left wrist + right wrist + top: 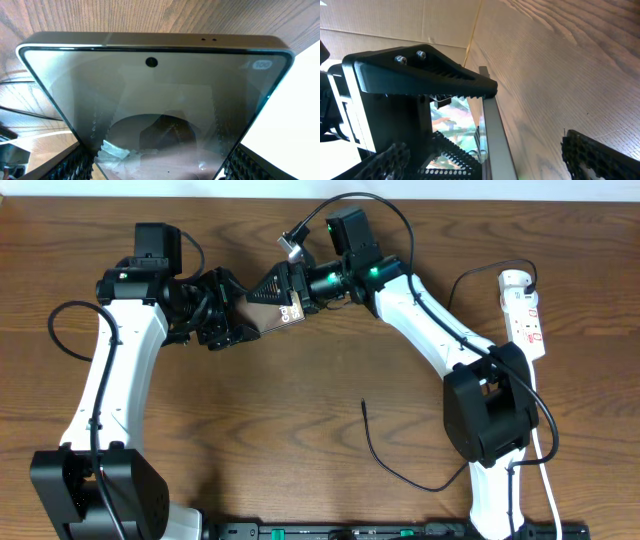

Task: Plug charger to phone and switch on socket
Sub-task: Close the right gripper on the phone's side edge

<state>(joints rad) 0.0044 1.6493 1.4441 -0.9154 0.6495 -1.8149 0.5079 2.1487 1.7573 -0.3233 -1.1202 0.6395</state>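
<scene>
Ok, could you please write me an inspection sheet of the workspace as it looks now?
Surface: brown wooden table.
Job's things: phone tilted, between the two grippers; socket lying at the table's right side, switch state cannot be told; charger tip lying free on the wood, not in the phone.
Clutter: nothing seen.
Grippers: left gripper shut on the phone; right gripper open at the phone's other end.
Cables: charger curves towards the right arm's base; white cord runs beside that base.
Surroundings: pale wall behind the table.
</scene>
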